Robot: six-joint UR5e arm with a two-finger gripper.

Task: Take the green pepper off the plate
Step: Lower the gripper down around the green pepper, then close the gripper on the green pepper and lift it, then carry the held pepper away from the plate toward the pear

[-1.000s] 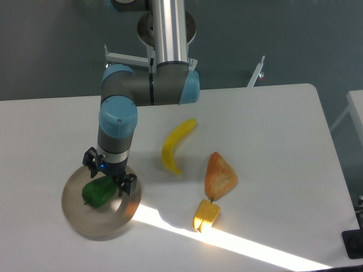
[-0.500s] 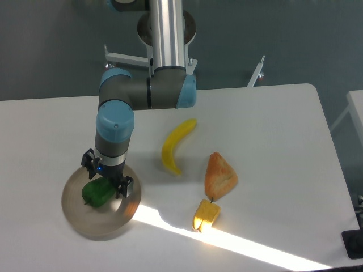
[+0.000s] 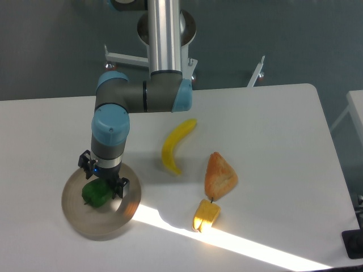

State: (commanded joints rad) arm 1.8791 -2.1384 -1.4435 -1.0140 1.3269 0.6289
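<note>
The green pepper (image 3: 95,195) is small, glossy and dark green. It lies on the round greyish-tan plate (image 3: 85,221) at the table's front left. My gripper (image 3: 103,178) hangs straight above the pepper's upper right part, its two black fingers (image 3: 122,187) open and spread to either side of it. The gripper body hides part of the pepper. I cannot tell whether the fingers touch it.
A yellow banana (image 3: 174,144) lies in the middle of the table. An orange-brown wedge of bread (image 3: 219,174) lies to its right, with a small yellow pepper (image 3: 206,214) just below it. A bright strip of sunlight crosses the front of the table.
The gripper has shifted a little to the left and lower over the pepper. The pepper and plate have not moved.
</note>
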